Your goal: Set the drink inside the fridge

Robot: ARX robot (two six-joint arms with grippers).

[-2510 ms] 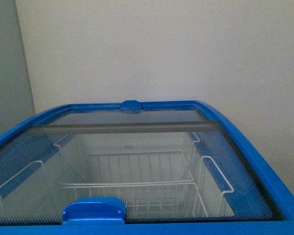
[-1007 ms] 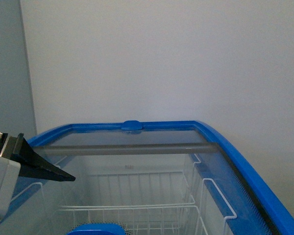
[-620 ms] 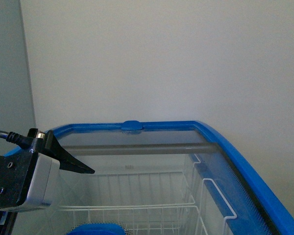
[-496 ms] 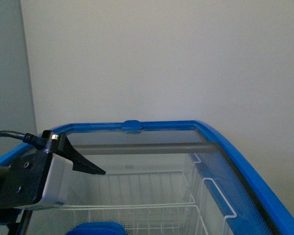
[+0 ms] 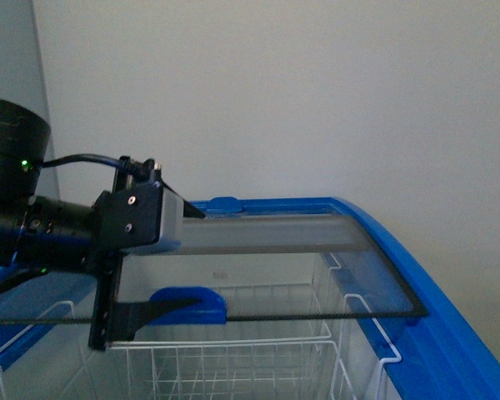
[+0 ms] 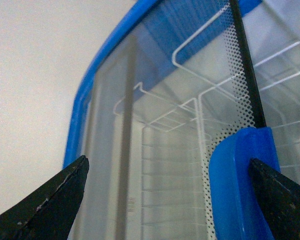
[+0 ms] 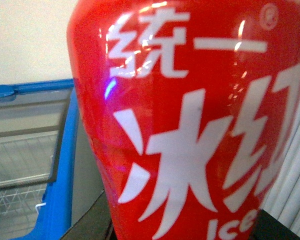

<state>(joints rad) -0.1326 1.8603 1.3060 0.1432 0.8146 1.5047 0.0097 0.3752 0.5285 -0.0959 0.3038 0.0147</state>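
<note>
Left gripper, jaws spread, straddles the blue handle of the lid. Change noted: half a second ago the handle sat at the near rim. The lid now stands slid back over the fridge, and the near baskets lie uncovered. Right gripper pinches the drink, which is held outside the fridge, off its right side. Judgement: the opening looks nearly wide enough, and loading the drink comes next.
</note>
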